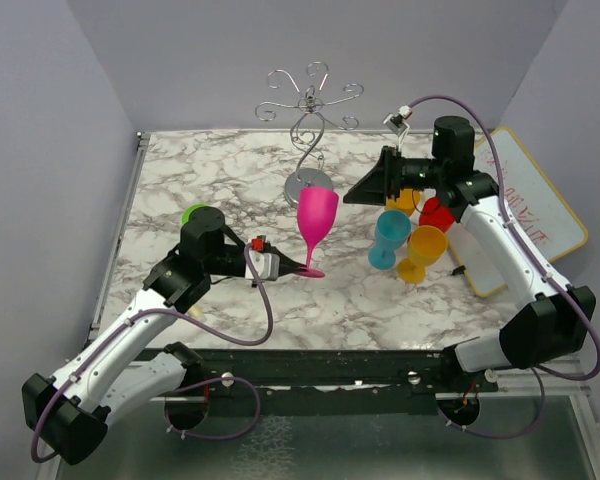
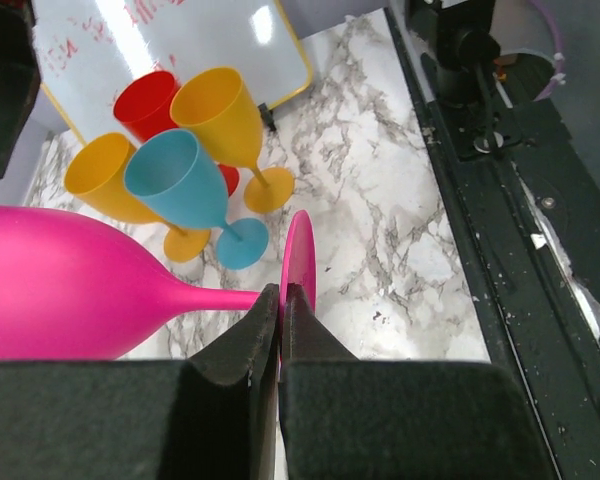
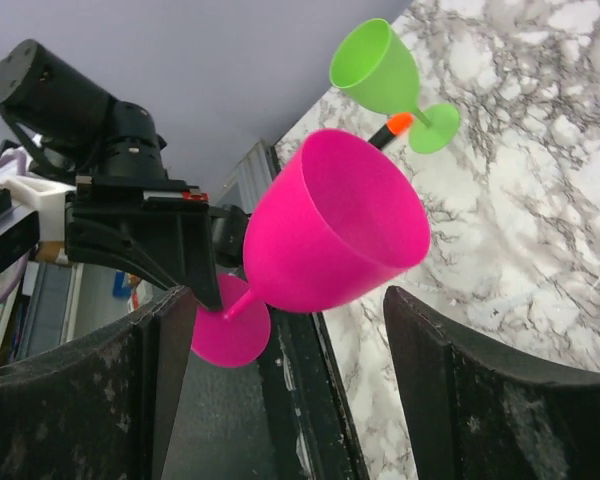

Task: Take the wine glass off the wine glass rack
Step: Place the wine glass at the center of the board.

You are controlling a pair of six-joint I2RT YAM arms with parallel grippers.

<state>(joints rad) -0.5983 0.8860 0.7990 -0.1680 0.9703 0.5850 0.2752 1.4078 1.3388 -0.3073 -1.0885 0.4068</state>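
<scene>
Red writing on the whiteboard [image 1: 545, 215] is too blurred to read.

I'm running this from afar in what looks like a robotics lab cell. Plain lilac-grey partition walls [image 1: 40, 120] box in a marble-patterned tabletop [image 1: 220, 180]. A white-and-black left arm [image 1: 130, 330] and right arm [image 1: 515, 255] are bolted to a black metal rail [image 1: 330, 365].

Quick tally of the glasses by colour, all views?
Pink glass: 1
Green glass: 1
Blue glass: 1
Red glass: 1
Yellow glasses: 2
Total: 6
</scene>
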